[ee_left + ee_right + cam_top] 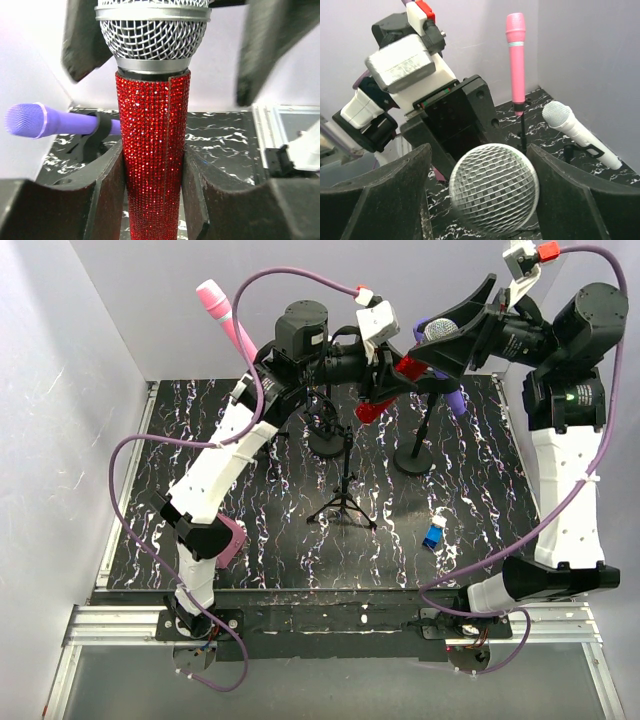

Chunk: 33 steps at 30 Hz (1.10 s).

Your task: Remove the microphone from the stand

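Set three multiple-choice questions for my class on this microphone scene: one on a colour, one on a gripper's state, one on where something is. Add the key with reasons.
1. What colour is the body of the microphone between the left gripper's fingers? A pink; B red; C white.
2. How does the right gripper stand? A shut on a pink microphone; B shut on nothing; C open, fingers either side of the mesh head.
3. Where is the purple microphone? A in a black clip; B in the left gripper; C in the right gripper.

Key:
1 B: the left wrist view shows a red glitter body pressed between both fingers.
2 C: the right wrist view shows a gap beside the head.
3 A: the clip wraps its handle, behind the red microphone.
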Motion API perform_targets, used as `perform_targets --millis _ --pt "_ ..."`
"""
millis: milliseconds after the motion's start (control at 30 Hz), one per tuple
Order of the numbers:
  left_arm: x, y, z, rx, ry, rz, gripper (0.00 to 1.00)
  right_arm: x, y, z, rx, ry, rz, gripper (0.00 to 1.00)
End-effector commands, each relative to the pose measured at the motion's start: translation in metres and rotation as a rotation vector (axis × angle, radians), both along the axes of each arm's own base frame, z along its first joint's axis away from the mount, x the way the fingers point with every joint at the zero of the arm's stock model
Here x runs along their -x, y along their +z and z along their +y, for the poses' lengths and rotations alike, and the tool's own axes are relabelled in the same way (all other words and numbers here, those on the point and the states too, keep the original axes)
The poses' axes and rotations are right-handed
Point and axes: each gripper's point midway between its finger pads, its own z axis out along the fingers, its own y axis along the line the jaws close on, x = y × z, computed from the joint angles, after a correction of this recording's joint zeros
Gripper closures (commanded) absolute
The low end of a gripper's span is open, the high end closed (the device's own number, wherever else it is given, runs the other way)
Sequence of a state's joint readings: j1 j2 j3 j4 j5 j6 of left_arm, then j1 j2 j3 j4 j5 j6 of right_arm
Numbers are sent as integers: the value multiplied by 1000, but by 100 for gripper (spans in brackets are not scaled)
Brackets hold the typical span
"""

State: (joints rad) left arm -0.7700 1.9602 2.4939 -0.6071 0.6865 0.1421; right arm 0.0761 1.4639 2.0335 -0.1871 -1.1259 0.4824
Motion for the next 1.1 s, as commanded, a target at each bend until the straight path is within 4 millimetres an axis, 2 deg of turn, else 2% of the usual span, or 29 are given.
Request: perform_targets --millis 0,67,133,267,367,433,600,700,733,800,900,967,1000,1067 --pt "-15 42 28 48 198 -140 100 19 37 -11 -39 -91 -115 16" --pt "-24 56 44 44 297 -225 100 25 41 -13 -38 -103 -121 15" --pt "-32 69 63 28 391 -328 100 31 37 -15 -24 -114 -132 14" --pt "-49 87 113 -70 618 -553 100 22 7 -20 -4 -148 -40 13" --pt "-64 100 165 -150 878 -669 100 16 -13 -21 7 -155 13 12" --pt "-72 99 191 -209 992 -690 100 12 -17 -20 9 -154 24 12" --pt "-83 83 246 -353 1137 -663 100 -2 -24 -19 25 -139 45 12" --pt "-94 94 302 -436 1411 -669 100 -8 -31 -19 47 -132 53 12" --pt "-99 92 325 -481 1486 -637 100 -10 -35 -19 50 -134 63 13" --pt "-106 81 365 -559 1608 -536 100 -12 -41 -19 60 -128 73 14" --pt "-111 45 431 -700 1753 -369 100 -15 -41 -18 64 -111 65 14" --pt "-110 12 468 -754 1788 -250 100 -14 -38 -17 67 -99 51 15" --pt "-103 -2 487 -769 1814 -192 100 -15 -37 -17 69 -101 48 15" --pt "-95 -47 524 -803 1848 -11 100 -14 -38 -18 81 -100 51 15"
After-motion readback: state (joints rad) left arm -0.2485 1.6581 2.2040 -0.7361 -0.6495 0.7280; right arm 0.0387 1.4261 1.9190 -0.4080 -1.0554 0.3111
